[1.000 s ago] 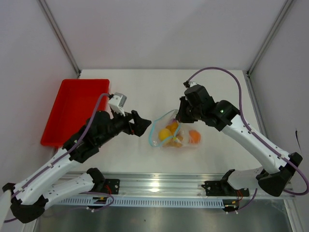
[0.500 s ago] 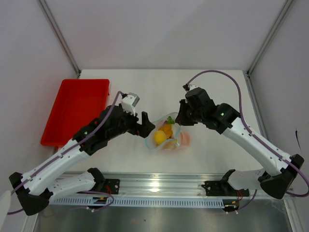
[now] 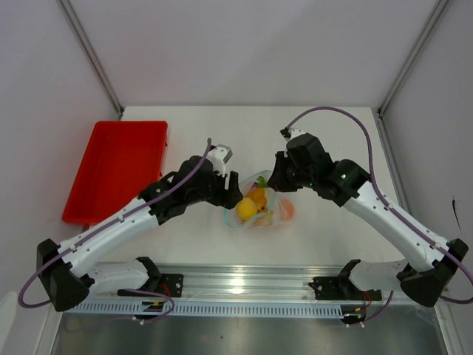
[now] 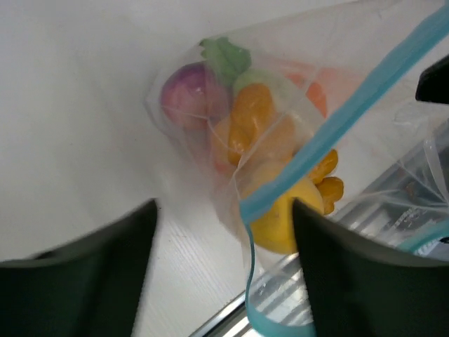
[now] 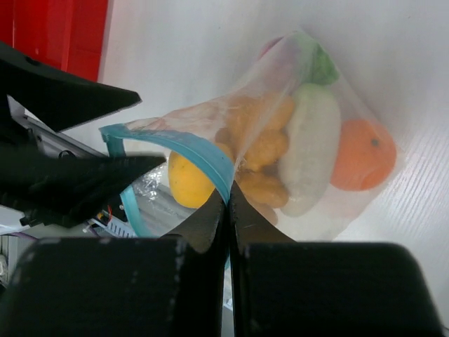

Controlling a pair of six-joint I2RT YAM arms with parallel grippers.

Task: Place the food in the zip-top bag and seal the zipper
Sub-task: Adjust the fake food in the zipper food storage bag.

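The right fingers (image 5: 200, 226) clamp the zipper (image 5: 203, 158), left fingers (image 4: 358, 281) spread wide with a loose zipper stretch between them, food (image 5: 309, 151) inside the bag (image 3: 260, 201), mouth gaping, at the middle of the worktop (image 3: 192, 133).

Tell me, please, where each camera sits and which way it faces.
Top: above and behind the arms, looking down at the table; both arms, left pincer and right pincer flanking the bag.
Left wrist: on the left arm, looking down between its open fingers at the food in the bag.
Right wrist: on the right arm, looking past its shut fingers pinching the zipper.
Shared: all three show the bag and food.
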